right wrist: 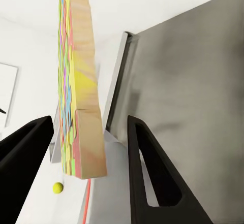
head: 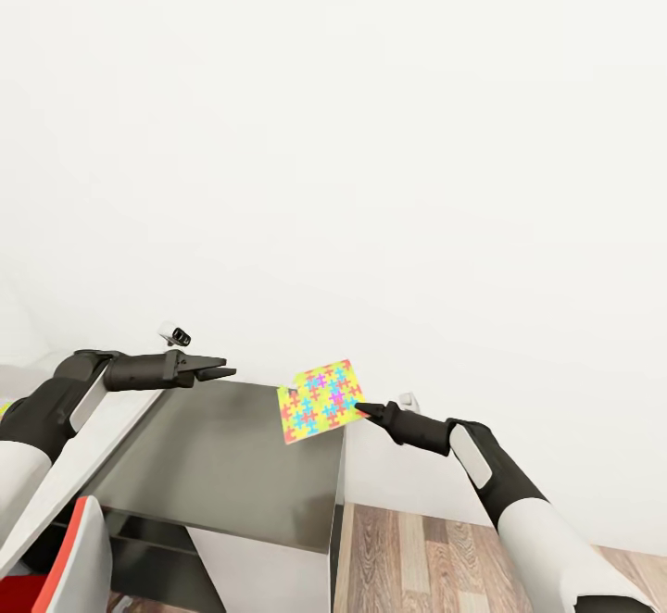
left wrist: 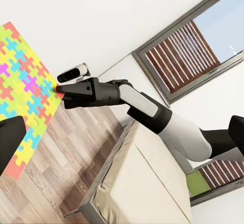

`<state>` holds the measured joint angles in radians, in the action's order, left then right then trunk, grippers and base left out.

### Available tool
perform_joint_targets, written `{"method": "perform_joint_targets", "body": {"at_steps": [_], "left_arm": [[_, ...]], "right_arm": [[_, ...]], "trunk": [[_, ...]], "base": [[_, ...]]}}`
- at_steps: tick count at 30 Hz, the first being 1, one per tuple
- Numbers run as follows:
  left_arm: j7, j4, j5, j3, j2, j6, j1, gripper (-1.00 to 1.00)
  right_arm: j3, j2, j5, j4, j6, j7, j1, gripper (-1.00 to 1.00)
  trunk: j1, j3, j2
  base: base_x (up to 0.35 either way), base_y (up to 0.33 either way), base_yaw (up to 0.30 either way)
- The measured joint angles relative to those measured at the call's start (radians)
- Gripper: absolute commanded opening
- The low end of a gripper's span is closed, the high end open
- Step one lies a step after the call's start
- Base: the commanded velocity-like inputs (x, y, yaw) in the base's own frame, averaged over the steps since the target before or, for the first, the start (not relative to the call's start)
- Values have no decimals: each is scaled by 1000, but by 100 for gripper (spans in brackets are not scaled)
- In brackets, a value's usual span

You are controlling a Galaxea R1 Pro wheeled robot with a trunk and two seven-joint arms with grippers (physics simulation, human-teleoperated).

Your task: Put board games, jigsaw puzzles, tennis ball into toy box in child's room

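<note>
Far left: black left gripper (head: 222,370), fingers (left wrist: 10,142) spread wide apart, nothing between them, hovering by the back left edge of the dark grey table section (head: 222,465).

Below it, at the lower left corner of the head view, a red-edged flat shape (head: 79,548), too cut off to identify.

Centre: thin square jigsaw sheet (head: 320,400) of interlocking yellow, blue, red and green pieces, lifted clear of the table section, tilted, above its back right corner.

Just right of the sheet: black right gripper (head: 363,406), pinching the jigsaw sheet by its right edge. From the left wrist camera, the same grip at the sheet's corner (left wrist: 60,91). From the right wrist camera, jigsaw sheet (right wrist: 81,107) edge-on between the two black fingers (right wrist: 152,173), grey tabletop beyond.

Small yellow-green ball (right wrist: 58,187) far off past the sheet, on a pale surface.

Right: wood-plank floor (head: 417,548) under the right arm, white wall behind.

Behind that arm, from the left wrist camera: low bed (left wrist: 152,183) with cream mattress, dark-framed window (left wrist: 188,51) with brown slats.
</note>
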<state>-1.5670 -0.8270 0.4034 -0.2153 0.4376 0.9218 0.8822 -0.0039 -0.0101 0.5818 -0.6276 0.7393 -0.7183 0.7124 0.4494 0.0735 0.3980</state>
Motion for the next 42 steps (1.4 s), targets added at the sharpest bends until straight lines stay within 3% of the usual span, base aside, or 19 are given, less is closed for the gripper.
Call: {"method": "perform_joint_targets", "body": {"at_steps": [6, 10, 15, 42], "left_arm": [[0, 0, -1, 0, 0, 0, 0, 100], [0, 0, -1, 0, 0, 0, 0, 100], [0, 0, -1, 0, 0, 0, 0, 100], [0, 1, -1, 2, 1, 5, 0, 100]], "right_arm": [[-7, -6, 2, 4, -2, -12, -1, -100], [-36, -35, 5, 15, -40, -88, -1, -100], [-44, -45, 3, 26, -61, -174, -2, -100], [-47, -45, 3, 28, -68, -189, -2, -100]], "trunk": [[0, 0, 0], [0, 0, 0], [0, 0, 0], [0, 0, 0]], "base": [[0, 0, 0], [0, 0, 0], [0, 0, 0], [0, 0, 0]]}}
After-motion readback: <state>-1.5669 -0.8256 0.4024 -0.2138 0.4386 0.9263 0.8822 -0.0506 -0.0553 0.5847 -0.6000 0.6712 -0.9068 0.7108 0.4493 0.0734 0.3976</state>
